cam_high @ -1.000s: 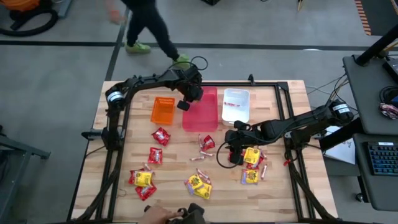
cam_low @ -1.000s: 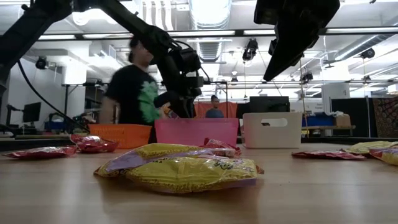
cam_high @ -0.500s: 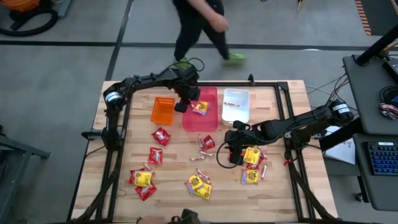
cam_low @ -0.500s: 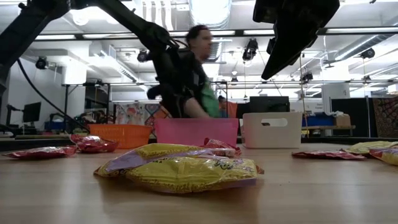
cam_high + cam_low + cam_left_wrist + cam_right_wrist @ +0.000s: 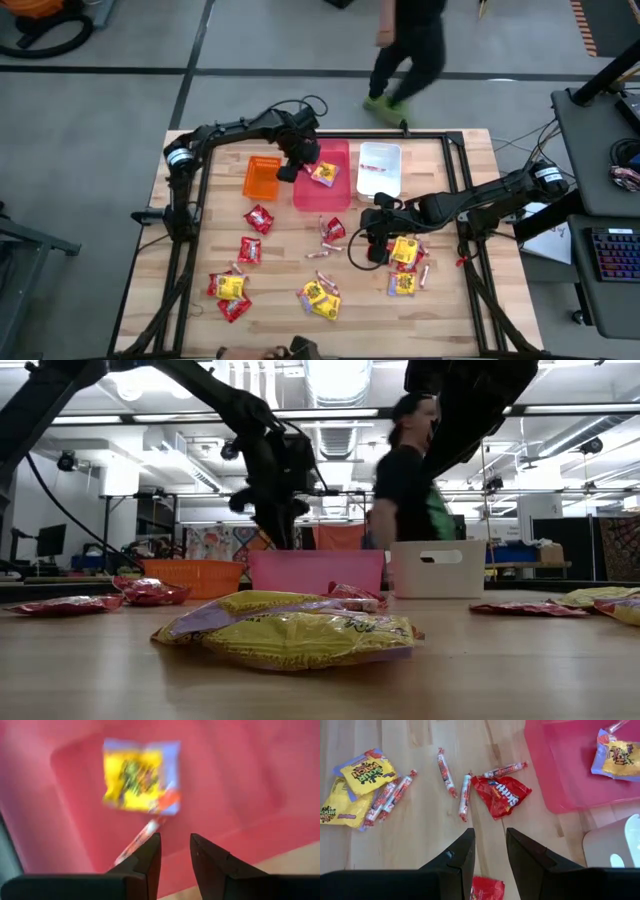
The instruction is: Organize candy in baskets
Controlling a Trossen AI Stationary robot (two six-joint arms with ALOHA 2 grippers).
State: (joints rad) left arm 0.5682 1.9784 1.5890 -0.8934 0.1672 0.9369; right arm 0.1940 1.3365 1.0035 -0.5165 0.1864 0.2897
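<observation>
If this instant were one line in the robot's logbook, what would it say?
left end effector: open over pink basket | yellow packet: in pink basket | right end effector: open, over table by red packet

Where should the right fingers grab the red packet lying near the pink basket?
Judging by its flat pose, come straight down on the red packet and pinch across its crinkled middle, with the right gripper open. Sticks lie close beside it, so stay toward its basket-side half.

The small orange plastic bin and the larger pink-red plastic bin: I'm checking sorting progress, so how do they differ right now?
The small orange plastic bin looks empty from above, while the larger pink-red plastic bin holds a yellow candy packet and a thin wrapped stick. The orange bin is smaller. The left gripper hovers, open, at the pink-red bin's edge, not over the orange one. Both are rectangular and sit side by side.
</observation>
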